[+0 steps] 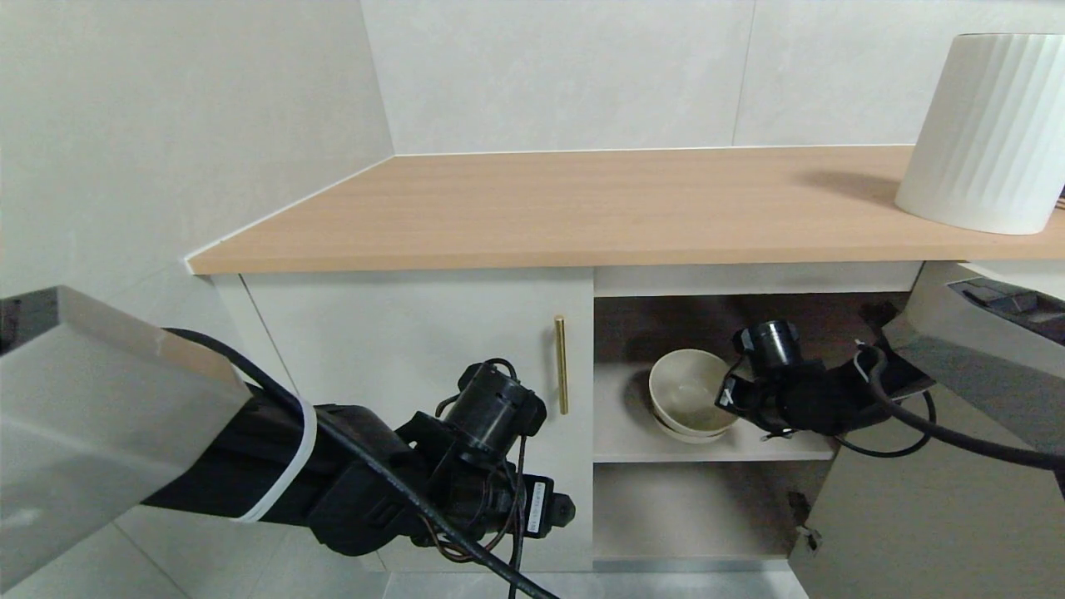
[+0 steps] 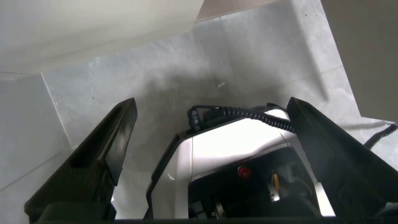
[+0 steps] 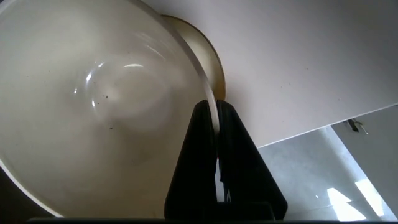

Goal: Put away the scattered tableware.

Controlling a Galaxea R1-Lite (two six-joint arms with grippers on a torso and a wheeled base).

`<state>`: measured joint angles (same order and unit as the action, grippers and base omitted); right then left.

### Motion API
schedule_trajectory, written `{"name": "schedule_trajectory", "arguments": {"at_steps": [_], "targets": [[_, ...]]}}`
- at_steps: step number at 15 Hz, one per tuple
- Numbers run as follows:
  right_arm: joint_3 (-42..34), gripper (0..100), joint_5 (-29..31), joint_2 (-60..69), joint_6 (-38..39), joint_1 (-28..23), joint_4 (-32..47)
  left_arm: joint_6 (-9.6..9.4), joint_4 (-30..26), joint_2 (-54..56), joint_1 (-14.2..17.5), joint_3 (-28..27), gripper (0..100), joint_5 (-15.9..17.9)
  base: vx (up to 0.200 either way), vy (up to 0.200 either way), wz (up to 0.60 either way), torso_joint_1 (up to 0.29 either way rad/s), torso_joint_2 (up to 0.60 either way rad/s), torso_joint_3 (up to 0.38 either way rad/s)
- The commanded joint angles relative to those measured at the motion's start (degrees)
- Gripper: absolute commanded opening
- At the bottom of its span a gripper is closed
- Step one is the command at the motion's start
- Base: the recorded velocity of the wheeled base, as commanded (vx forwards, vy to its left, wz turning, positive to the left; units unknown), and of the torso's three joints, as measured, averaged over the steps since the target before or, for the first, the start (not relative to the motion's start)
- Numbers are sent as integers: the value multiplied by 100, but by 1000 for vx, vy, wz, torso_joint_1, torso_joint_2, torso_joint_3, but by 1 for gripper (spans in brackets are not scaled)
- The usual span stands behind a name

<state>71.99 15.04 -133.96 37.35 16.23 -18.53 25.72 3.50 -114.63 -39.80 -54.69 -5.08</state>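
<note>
Beneath the wooden countertop (image 1: 582, 208), the cabinet (image 1: 416, 349) stands with its right-hand door open, exposing a pale shelf (image 1: 624, 433).

1. Locate the right gripper (image 1: 730, 398) inside the opening, just above that shelf. Its fingers (image 3: 205, 143) are pressed together on the rim of the cream bowl (image 1: 686, 395); the right wrist view places one finger inside the wall and one outside.
2. Note the bearing. The bowl lies to the left of the fingertips, with its hollow on the side facing away from the open door. It has no long axis, being round. It is tilted, however, with its mouth turned toward the cabinet front rather than straight up.
3. Note the support. A shallower dish (image 1: 691, 434) sits on the shelf under the bowl, below and ahead of the fingertips. The bowl's lower edge appears to touch it.
4. Judge the coming move accordingly: you likely need to level the bowl downward onto the dish before the pinch is let go.
5. Disregard the left gripper (image 2: 211, 109). Its fingers are spread wide, it holds nothing, and it sits low outside the closed door, well apart from the bowl. The right arm is the nearer one.
</note>
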Motion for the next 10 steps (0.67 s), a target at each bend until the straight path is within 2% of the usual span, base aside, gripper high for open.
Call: {"name": "schedule_trajectory", "arguments": {"at_steps": [1,3,4,10], "targets": [[8,0,-1,-33,0,3,-2,3,2,2,-1,-7,100,-1,0,0,0,0,0,0],[17,0,-1,-51,-9,-5,-2,3,-7,2,-1,2,100,-1,0,0,0,0,0,0],[26,100,-1,-60,-9,3,-2,3,2,2,-1,-7,100,-1,0,0,0,0,0,0],[0,100,-1,-7,-9,3,7,3,2,11,25,-7,100,-1,0,0,0,0,0,0]]}}
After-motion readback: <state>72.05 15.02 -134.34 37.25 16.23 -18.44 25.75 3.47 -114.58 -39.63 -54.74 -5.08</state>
